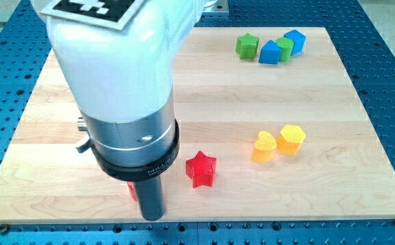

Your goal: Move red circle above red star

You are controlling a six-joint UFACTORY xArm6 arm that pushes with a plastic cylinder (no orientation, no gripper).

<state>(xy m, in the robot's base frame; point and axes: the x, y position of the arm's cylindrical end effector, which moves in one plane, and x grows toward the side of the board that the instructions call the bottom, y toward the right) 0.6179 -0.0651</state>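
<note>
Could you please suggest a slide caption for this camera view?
My tip at the board's bottom edge, beside a mostly hidden red block, left of the red star.

Lab: wooden board (204, 88) on perforated blue bench (381, 41).

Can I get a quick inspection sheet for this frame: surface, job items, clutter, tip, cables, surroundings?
Surface: pale wooden board, lying flat.
Job's things: red star block near the view's bottom centre; a red block, presumably the red circle, mostly hidden behind the rod at its left.
Clutter: green star block, blue block, green block and blue block clustered top right; yellow heart block and yellow block mid right.
Tip: my tip left of the star, beside the hidden red block.
Cables: nothing seen.
Surroundings: blue perforated table.
</note>
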